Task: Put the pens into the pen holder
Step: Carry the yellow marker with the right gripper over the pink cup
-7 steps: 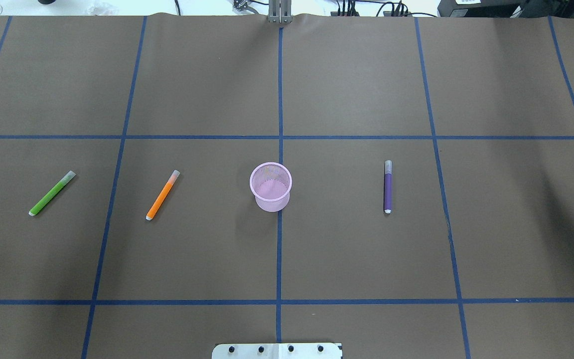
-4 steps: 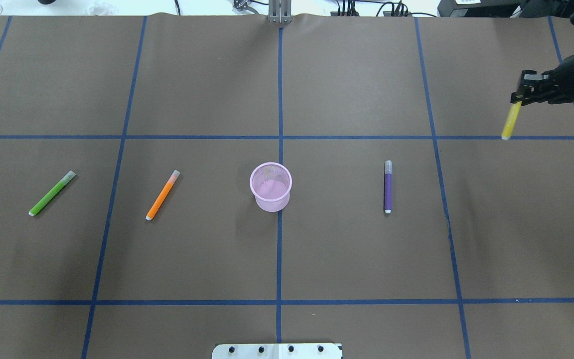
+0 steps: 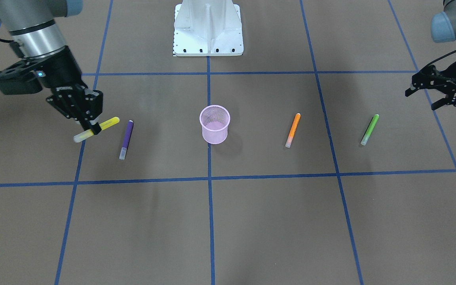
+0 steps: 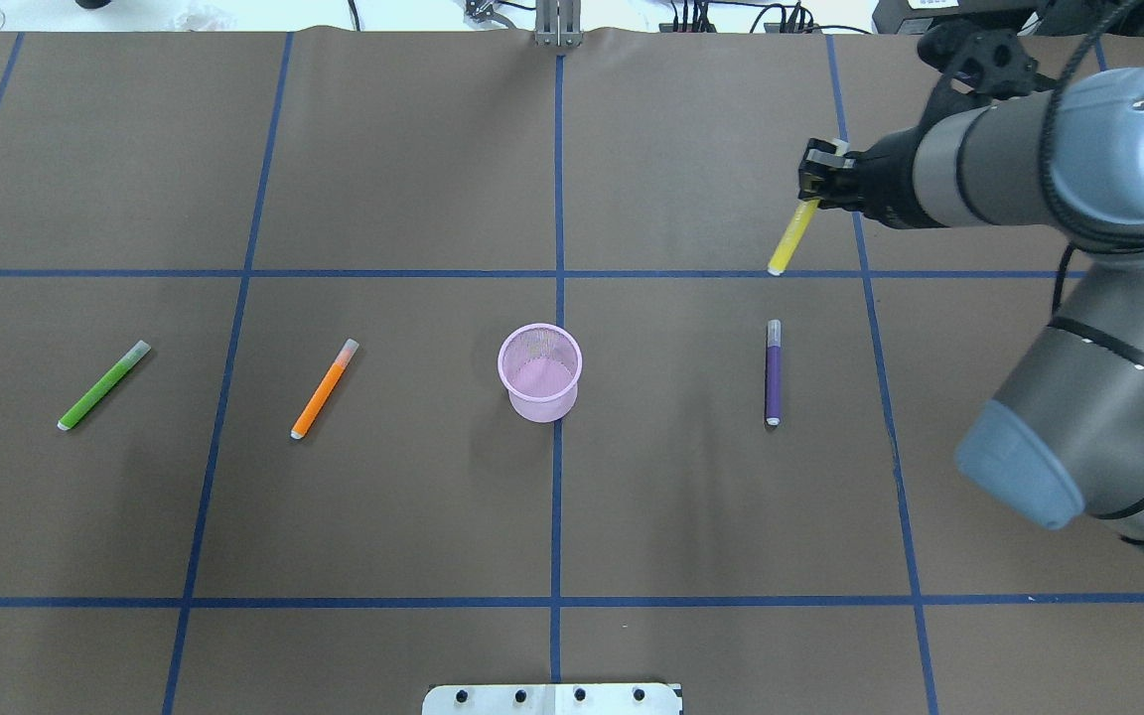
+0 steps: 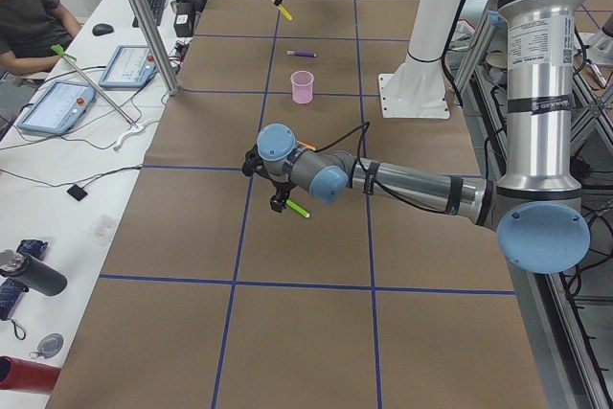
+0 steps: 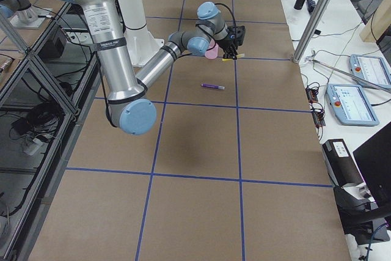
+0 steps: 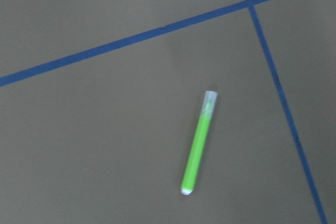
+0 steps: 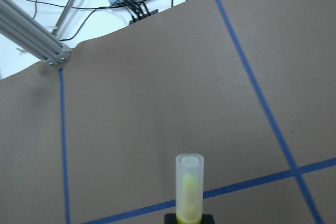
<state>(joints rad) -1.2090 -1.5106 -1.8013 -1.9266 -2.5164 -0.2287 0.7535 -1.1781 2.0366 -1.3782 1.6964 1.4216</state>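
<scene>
The pink mesh pen holder (image 4: 539, 372) (image 3: 214, 124) stands upright at the table's centre. My right gripper (image 4: 820, 184) (image 3: 87, 126) is shut on the yellow pen (image 4: 790, 238) (image 3: 97, 128) and holds it above the table, beyond the purple pen (image 4: 774, 372) (image 3: 126, 139); its pale cap end (image 8: 189, 187) shows at the bottom of the right wrist view. The orange pen (image 4: 325, 388) and the green pen (image 4: 103, 385) (image 7: 198, 142) lie left of the holder. My left gripper (image 3: 422, 99) hovers open and empty, outward of the green pen, near the table's left end.
The table is brown paper with a blue tape grid. The robot's base plate (image 4: 552, 698) is at the near edge. An aluminium post (image 4: 557, 25) stands at the far edge. Operators' desks with tablets (image 5: 57, 107) lie beyond it.
My right arm has swung in from the right edge toward the centre, carrying the yellow pen. The tip of my left gripper has come into the overhead view at the left edge.
</scene>
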